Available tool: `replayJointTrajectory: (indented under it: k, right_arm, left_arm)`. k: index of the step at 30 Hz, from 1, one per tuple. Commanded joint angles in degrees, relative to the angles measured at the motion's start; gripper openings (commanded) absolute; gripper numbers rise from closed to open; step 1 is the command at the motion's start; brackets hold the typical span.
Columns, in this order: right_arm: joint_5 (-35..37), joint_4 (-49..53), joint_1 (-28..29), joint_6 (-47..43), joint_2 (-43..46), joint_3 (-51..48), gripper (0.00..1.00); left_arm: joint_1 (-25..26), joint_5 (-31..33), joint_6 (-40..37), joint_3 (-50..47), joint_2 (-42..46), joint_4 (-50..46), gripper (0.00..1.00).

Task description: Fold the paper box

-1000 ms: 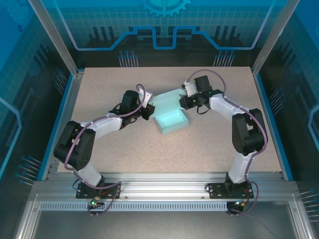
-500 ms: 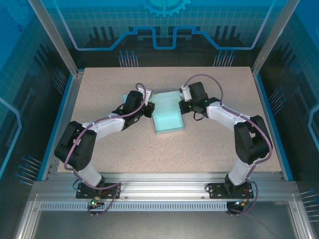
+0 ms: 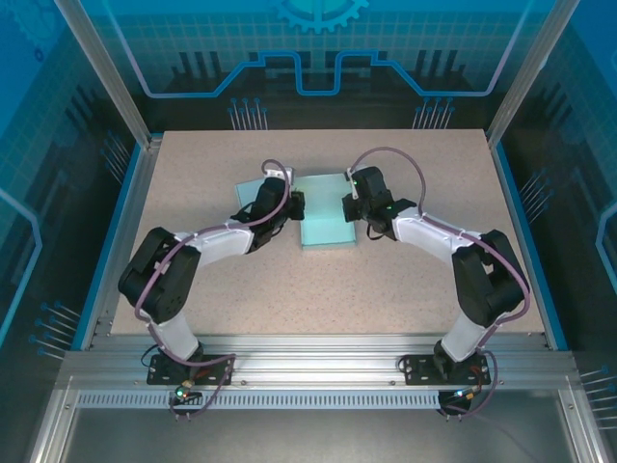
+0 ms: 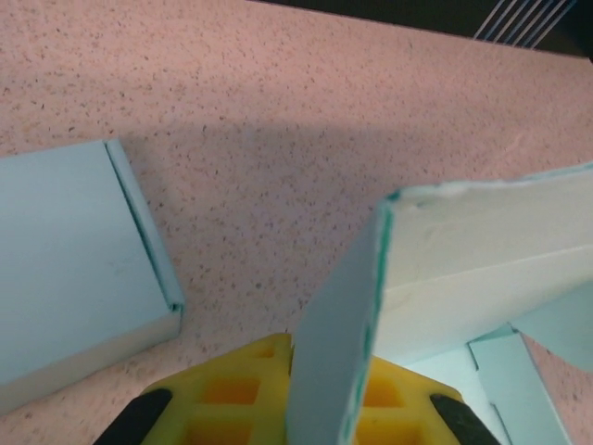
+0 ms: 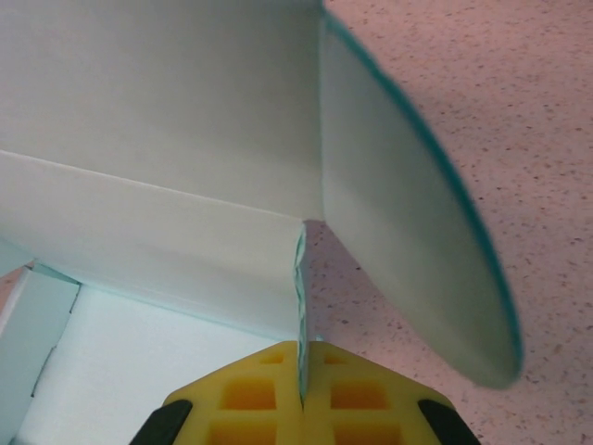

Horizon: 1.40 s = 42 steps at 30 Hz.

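Pale teal paper box point(image 3: 326, 220) sits mid-table point(image 3: 405, 280), toward the far side, btwn two arms: left gripper point(image 3: 294, 205) pinches its upright L flap, while right gripper point(image 3: 350, 206) is clamped tight on R wall's edge.

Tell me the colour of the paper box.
Pale mint green. The paper box shows it best in the top external view.

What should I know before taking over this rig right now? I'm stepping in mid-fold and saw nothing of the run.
Left gripper: shut on a side wall of the paper box.
Right gripper: shut on the opposite wall.
Box: on the table, between both arms; a closed teal box lies on its left-arm side.
Done: side walls raised.
Left: tuck the loose rounded flap, finish the fold.
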State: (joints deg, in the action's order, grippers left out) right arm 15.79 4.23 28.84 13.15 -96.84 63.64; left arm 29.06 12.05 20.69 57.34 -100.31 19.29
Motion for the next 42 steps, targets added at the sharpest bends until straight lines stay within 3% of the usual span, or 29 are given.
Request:
replayJointTrajectory:
  k: [1, 8, 24, 42]
  right_arm:
    - [-3.2, -5.3, 2.8, 1.9, -2.3, 1.6, 0.0]
    - [-0.2, -8.5, 4.8, 3.8, -3.4, -1.1, 0.0]
    - [3.8, -12.7, 8.4, 7.8, -0.5, -9.2, 0.0]
    - [5.7, -14.4, 11.1, 9.7, 0.4, -15.0, 0.0]
  left_arm:
    - [2.5, -1.4, 3.8, 3.5, -1.8, 9.7, 0.14]
    - [4.6, 1.9, 5.2, 1.4, -3.1, 14.3, 0.15]
    - [6.2, 0.8, 14.6, -10.7, -2.0, 23.0, 0.17]
    - [9.2, 0.7, 17.0, -17.4, -1.1, 26.8, 0.18]
